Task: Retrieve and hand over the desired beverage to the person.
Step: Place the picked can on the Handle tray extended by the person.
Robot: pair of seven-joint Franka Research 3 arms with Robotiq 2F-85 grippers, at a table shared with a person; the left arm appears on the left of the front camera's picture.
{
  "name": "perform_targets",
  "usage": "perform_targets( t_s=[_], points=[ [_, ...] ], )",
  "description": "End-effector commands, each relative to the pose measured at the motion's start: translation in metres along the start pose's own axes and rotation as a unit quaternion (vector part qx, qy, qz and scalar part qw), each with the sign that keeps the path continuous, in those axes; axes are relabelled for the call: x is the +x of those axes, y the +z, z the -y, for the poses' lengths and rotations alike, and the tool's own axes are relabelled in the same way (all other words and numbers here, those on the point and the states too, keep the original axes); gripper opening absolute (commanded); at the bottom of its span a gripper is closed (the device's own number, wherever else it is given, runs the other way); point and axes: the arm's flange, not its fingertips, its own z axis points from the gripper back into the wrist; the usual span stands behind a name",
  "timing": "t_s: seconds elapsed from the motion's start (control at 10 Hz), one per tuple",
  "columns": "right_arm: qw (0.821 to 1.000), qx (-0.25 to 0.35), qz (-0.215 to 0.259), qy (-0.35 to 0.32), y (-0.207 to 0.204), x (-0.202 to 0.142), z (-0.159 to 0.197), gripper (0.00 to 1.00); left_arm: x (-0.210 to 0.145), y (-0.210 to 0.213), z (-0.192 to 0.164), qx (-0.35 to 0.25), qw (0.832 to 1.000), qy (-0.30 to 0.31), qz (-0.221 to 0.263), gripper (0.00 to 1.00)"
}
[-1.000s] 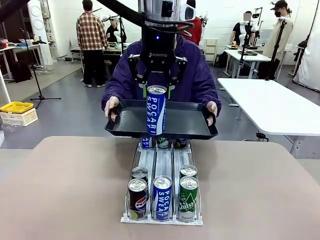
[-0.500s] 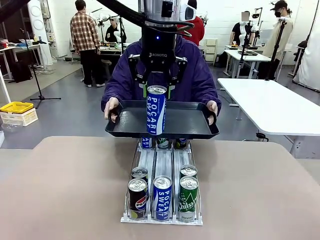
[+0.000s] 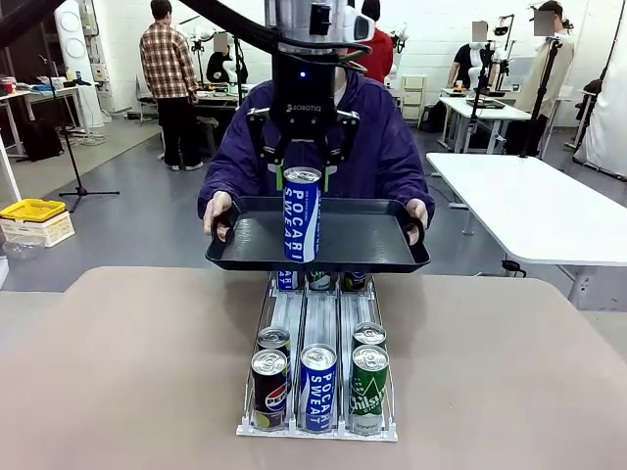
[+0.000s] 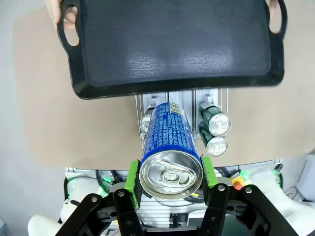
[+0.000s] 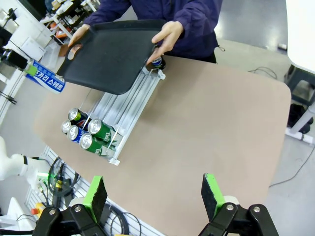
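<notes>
Left jaws clamp an upright blue POCARI SWEAT can [image 3: 302, 215] at the near rim of the person's [image 3: 384, 147] black tray [image 3: 377, 243], above a counter [image 3: 509, 372] rack [image 3: 319, 315] holding Pepsi [image 3: 269, 390], Pocari Sweat [image 3: 318, 390] and Chilsung cans [image 3: 369, 390]; right jaws apart.

Pocari Sweat can [image 3: 302, 215]: blue, white lettering. Tray [image 3: 372, 245]: black. Person's jacket [image 3: 392, 147]: navy-purple. Table [image 3: 118, 372]: beige. Rack front row: black can [image 3: 269, 390] at 9 o'clock, green can [image 3: 369, 387] at 3 o'clock. Left gripper pads [image 4: 131, 178]: green.
</notes>
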Motion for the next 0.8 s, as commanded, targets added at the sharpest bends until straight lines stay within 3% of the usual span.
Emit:
perform_targets(
  t_s=[0.0,0.2,0.7],
  points=[
    [1.000,0.016,0.005,0.004,-0.001,0.002,0.002,1.00,0.037,0.012,-0.012,-0.028,0.999,0.018,-0.021,0.58],
    [1.000,0.016,0.005,0.004,-0.001,0.002,0.002,1.00,0.061,0.017,-0.016,-0.011,1.000,0.024,-0.016,0.58],
    [1.000,0.016,0.005,0.004,-0.001,0.002,0.002,1.00,0.146,-0.005,-0.005,-0.022,0.997,0.056,-0.058,0.58]
  ],
)
